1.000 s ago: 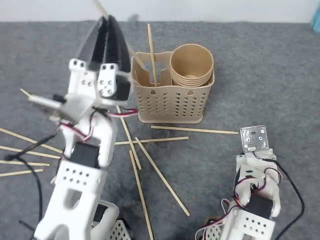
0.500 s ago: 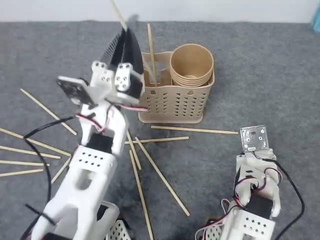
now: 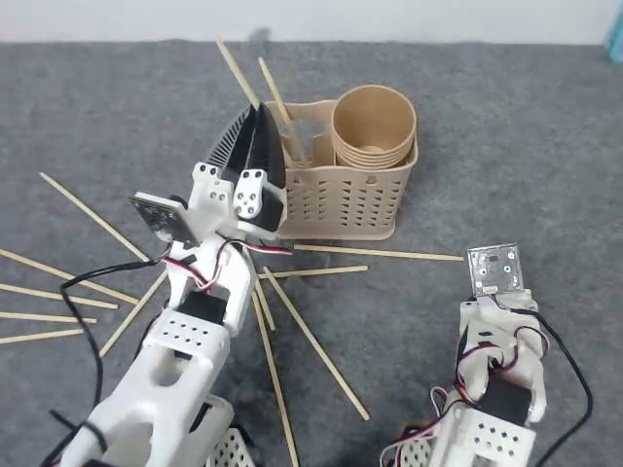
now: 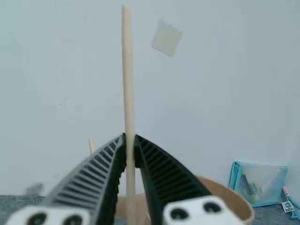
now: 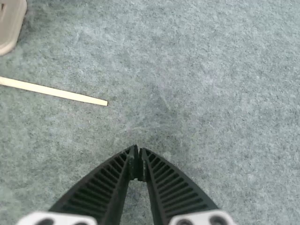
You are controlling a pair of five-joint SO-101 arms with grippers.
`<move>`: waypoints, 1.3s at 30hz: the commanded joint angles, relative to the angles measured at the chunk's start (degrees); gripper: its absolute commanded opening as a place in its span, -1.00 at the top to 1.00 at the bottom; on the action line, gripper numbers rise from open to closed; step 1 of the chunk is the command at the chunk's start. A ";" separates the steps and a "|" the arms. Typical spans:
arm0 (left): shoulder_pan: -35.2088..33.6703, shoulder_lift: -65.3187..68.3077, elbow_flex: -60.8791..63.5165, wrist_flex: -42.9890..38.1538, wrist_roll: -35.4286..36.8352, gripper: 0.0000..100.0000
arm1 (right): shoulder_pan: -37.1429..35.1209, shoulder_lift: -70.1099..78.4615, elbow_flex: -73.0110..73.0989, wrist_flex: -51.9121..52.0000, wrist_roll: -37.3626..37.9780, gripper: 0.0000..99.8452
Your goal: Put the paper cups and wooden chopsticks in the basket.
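Chopstick (image 4: 126, 70) clamped, apparently, between left claw (image 4: 130, 138) tips.

High view: fixed above the arms' bases, looking down across the table (image 3: 506, 126), with the basket (image 3: 341, 195) upper centre. Left wrist view: raised and near level, sighting along the left gripper (image 4: 130, 140) and held chopstick (image 4: 126, 70) toward a wall (image 4: 225, 93). Right wrist view: close and facing down past the right gripper (image 5: 138, 152). It shares the basket corner (image 5: 9, 23) and the lying chopstick (image 5: 51, 91) with the high view.
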 commanded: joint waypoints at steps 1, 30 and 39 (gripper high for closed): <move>2.11 1.05 0.31 -0.26 0.70 0.94 | 0.04 0.13 1.05 0.48 0.62 0.98; -0.26 -47.03 -18.68 70.07 0.88 0.67 | -0.13 0.13 1.05 0.40 0.62 0.98; -28.04 -53.89 -18.68 85.89 0.88 0.66 | -0.31 0.13 1.05 0.31 0.62 0.98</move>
